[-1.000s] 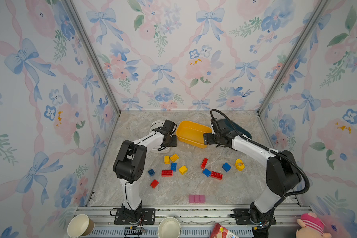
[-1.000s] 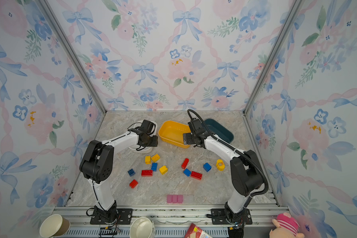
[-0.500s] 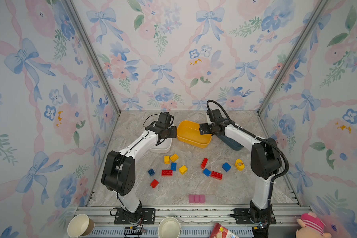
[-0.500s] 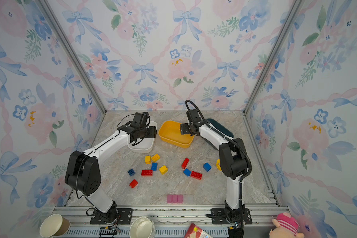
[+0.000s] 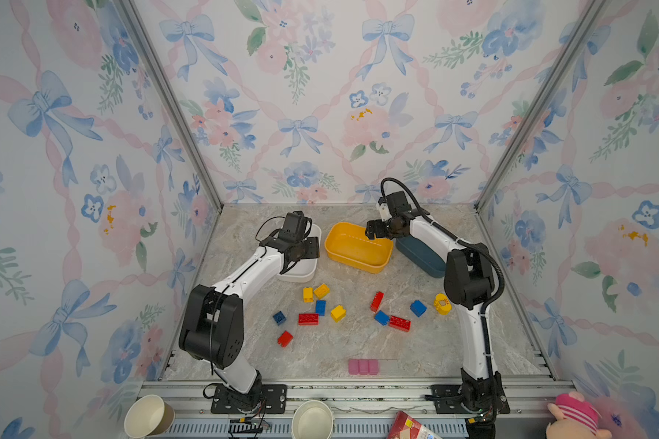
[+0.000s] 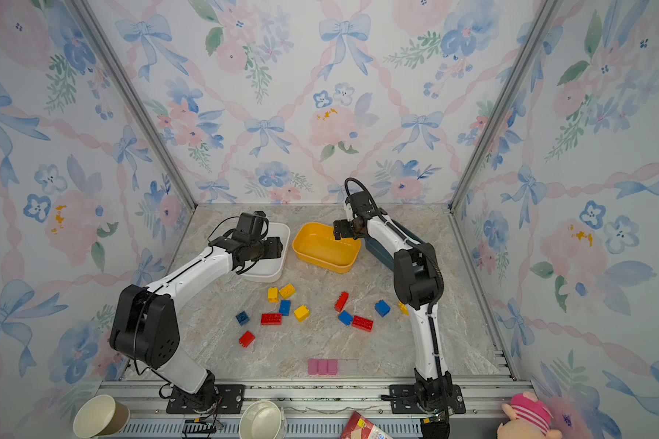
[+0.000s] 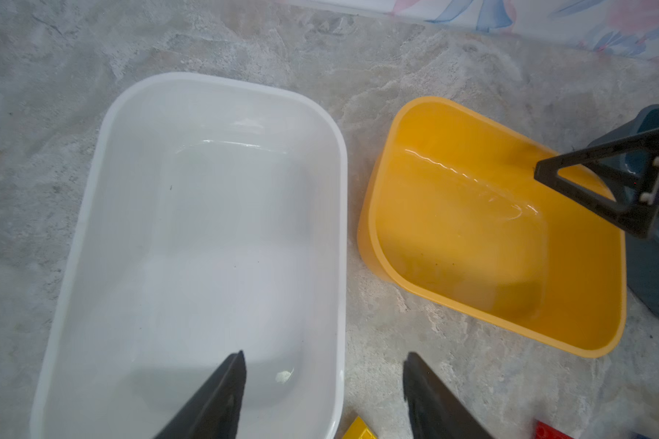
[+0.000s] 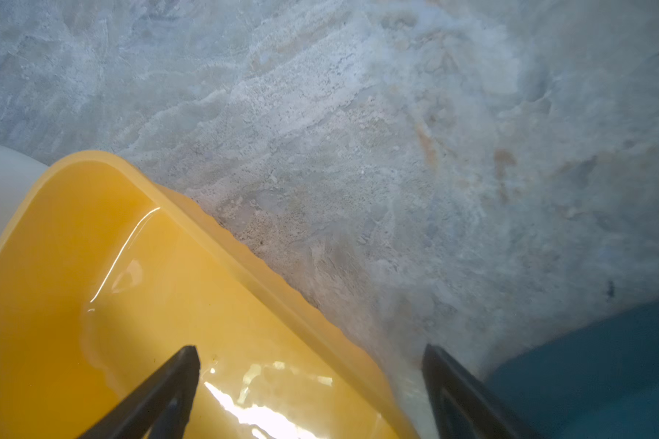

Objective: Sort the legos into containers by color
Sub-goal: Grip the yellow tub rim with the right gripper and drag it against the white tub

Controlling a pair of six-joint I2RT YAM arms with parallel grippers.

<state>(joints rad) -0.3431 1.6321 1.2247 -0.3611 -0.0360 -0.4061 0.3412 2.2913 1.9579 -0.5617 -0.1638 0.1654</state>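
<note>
Left gripper (image 7: pixel 325 357) well above the near right corner of the white tub (image 7: pixel 214 81), jaws spread, astride the rim: one fingertip over the tub's inside, its mate over the marble floor (image 5: pixel 320 353) outside. Right gripper (image 8: pixel 311 349) at the far right corner of the yellow tub (image 5: pixel 362 266), jaws spread wide, astride the wall: one fingertip over the yellow inside, its mate over the gap beside the teal tub (image 5: pixel 419 254). Tubs in a row at the back: white left, yellow middle, teal right, partly behind the right arm (image 5: pixel 468 281). Legos (image 5: pixel 308 319), red, yellow and blue, loose on the floor in front of the tubs, one yellow piece (image 5: pixel 442 304) just beside the right arm. Pink strip (image 5: pixel 363 366) near the front edge, apart from the bricks.
</note>
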